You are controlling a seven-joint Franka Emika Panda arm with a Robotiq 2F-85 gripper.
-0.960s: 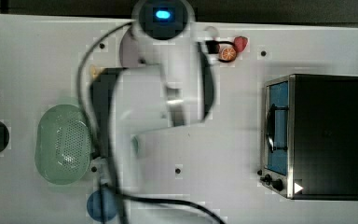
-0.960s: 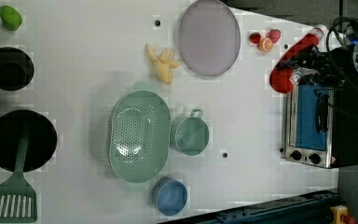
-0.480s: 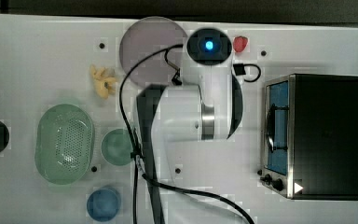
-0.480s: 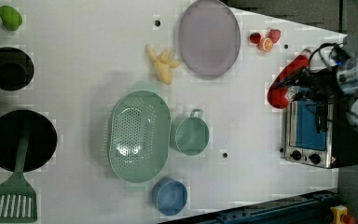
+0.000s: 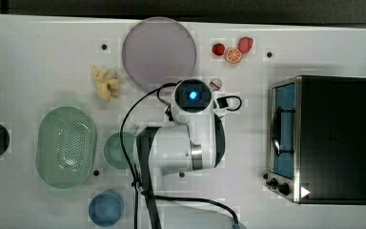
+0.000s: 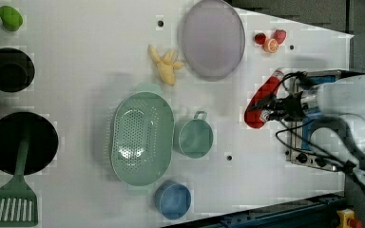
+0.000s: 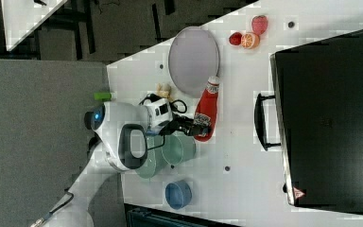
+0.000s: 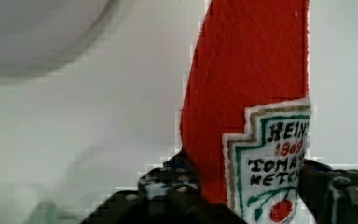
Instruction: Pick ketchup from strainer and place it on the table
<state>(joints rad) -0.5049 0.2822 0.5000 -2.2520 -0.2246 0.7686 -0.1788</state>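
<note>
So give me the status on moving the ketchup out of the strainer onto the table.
Done: the pale green perforated oval strainer is empty. In hand: the tool grips the red ketchup bottle with white cap and label, carried beside the round grey-lilac plate and the black toaster oven. Left: set it on the white table and release.

The white surface (image 5: 43, 52) stands in even light. Beyond its far edge in the right view lies dark grey floor (image 7: 38, 118), with the corner of another white table (image 7: 28, 16) at the right view's upper left.
</note>
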